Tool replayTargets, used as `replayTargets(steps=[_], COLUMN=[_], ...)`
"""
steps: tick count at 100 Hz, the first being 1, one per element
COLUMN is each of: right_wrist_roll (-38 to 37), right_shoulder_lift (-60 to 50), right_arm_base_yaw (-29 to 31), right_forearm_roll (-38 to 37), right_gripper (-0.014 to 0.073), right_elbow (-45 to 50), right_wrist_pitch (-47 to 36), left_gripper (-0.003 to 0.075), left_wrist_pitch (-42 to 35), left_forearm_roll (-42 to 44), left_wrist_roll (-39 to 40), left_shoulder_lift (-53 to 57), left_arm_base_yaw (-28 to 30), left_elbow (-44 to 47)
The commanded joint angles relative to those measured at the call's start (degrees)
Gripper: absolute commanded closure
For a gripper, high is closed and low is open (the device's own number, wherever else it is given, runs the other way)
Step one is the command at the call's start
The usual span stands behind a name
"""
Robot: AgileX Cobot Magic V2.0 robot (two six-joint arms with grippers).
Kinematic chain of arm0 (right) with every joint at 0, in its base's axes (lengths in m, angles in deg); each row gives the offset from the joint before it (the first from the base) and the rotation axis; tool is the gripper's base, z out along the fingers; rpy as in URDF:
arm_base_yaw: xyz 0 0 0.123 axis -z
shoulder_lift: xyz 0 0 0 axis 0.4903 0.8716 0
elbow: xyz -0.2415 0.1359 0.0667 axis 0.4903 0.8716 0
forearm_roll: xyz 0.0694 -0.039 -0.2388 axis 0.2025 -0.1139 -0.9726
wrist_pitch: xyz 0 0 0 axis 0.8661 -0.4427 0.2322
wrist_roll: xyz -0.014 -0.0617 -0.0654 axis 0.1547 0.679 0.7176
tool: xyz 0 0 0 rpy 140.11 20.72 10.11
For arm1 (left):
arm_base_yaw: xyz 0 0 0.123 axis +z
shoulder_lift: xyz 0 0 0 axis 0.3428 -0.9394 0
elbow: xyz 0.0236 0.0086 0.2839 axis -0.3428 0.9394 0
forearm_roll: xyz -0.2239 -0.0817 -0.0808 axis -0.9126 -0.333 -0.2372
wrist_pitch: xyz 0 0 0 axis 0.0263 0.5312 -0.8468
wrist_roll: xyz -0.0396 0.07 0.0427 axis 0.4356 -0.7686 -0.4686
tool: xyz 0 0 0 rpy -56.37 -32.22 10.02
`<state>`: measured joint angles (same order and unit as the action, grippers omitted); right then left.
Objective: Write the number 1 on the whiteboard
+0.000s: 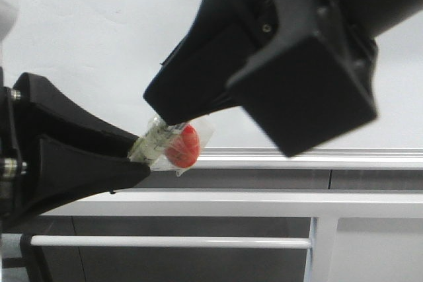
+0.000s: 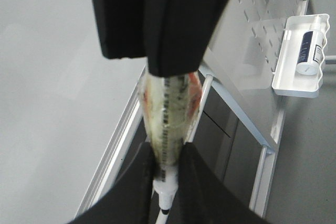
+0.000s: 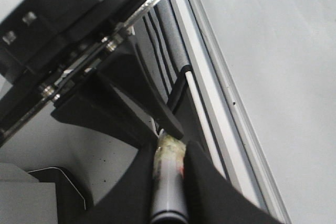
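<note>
The left tool [image 1: 135,156] and right tool [image 1: 173,122] both pinch the taped marker [image 1: 168,143] between them, before the still unmarked whiteboard [image 1: 86,24]; opposed pulling could jerk the marker loose.

I'm working in what looks like a lab or workshop: a large whiteboard [image 1: 99,37] on a white metal frame [image 1: 264,196], with a pegboard [image 2: 252,35] holding a small shelf [image 2: 299,61] and a bottle [image 2: 310,45].
</note>
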<state>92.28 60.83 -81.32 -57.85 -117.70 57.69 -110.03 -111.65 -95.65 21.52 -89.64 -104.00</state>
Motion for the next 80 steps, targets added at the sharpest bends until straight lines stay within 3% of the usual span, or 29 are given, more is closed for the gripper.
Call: replayTargets(steps=[1, 16, 23, 38, 45, 80], right_wrist_roll=[0.33, 0.33, 0.33, 0.33, 0.33, -4.17], right_shoulder_lift=[-0.57, -0.57, -0.57, -0.68, -0.82, -6.94], right_arm_base_yaw=[-0.08, -0.08, -0.08, -0.08, -0.08, 1.99], right_forearm_roll=[1.09, 1.09, 1.09, 1.09, 1.09, 1.09], right_gripper=[0.0663, 0.0663, 0.0663, 0.0663, 0.0662, 0.0646], right_elbow=[-2.03, -2.03, -2.03, -2.03, -2.03, -0.09], right_wrist_pitch=[-0.58, -0.59, -0.97, -3.58, -4.0, -7.2], left_gripper=[0.074, 0.0697, 0.0603, 0.0317, 0.0239, 0.0227], left_wrist_pitch=[-5.79, -7.53, -7.54, -7.54, -7.85, -6.01], left_forearm_roll=[1.12, 1.12, 1.12, 0.51, -2.13, -18.87], left_wrist_roll=[0.13, 0.13, 0.13, 0.13, 0.13, 0.13], left_shoulder_lift=[1.0, 1.0, 1.0, 1.14, 1.95, 13.98], left_arm_base_yaw=[-0.26, -0.26, -0.26, -0.26, -0.26, -0.26], left_elbow=[-1.65, -1.65, -1.65, -1.65, -1.65, -1.07])
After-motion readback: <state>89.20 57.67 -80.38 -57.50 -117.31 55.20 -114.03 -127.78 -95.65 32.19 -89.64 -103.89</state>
